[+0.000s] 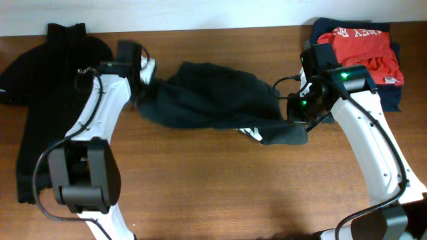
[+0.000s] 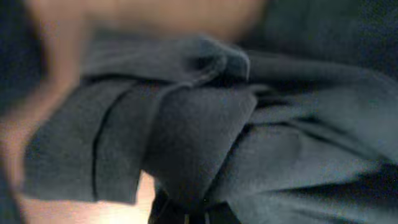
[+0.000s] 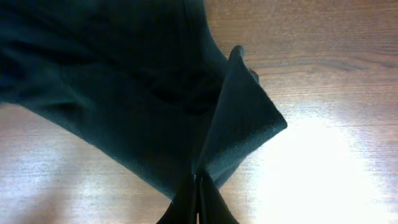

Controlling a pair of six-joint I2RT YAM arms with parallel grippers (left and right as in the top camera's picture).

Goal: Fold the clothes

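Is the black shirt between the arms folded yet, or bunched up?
Bunched, not folded: the T-shirt stretches crumpled between the left gripper and right gripper, each pinching an end.

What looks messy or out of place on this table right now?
The black T-shirt is bunched and twisted, not flat, stretched between the left pincer and right pincer, with its white lettering mostly tucked under.

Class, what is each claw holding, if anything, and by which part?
Both hold the black T-shirt: the left claw pinches a bunched fold at its left end, the right claw its right edge.
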